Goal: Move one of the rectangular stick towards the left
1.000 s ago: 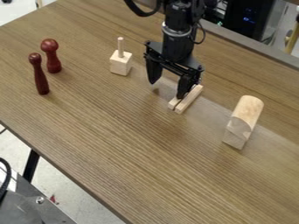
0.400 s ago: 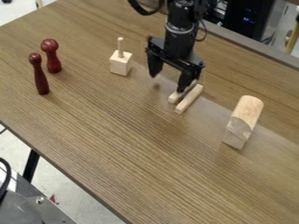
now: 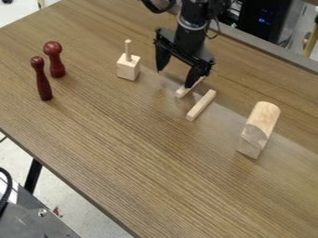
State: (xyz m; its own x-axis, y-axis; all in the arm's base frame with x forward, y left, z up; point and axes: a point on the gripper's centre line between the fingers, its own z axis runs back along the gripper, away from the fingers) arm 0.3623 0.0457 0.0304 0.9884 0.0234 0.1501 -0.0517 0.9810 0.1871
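Observation:
The black gripper [image 3: 175, 77] hangs over the upper middle of the table, its two fingers wide apart. Its right fingertip is at the left rectangular stick [image 3: 182, 91], whose far part it partly covers; whether they touch is hard to tell. No object stands between the fingers. The right rectangular stick [image 3: 201, 105], a pale wooden bar, lies flat on the table, slanting up to the right, with a gap of bare wood between it and the left one.
A pale block with an upright peg [image 3: 128, 68] stands left of the gripper. Two dark red pins [image 3: 55, 59] [image 3: 42, 79] stand at the far left. A round-topped wooden block [image 3: 259, 129] is at the right. The table's front edge [image 3: 68, 187] runs diagonally at lower left.
The gripper has shifted up and slightly left in the view. The left stick has moved up and left with it, widening the gap to the right stick, which has stayed put.

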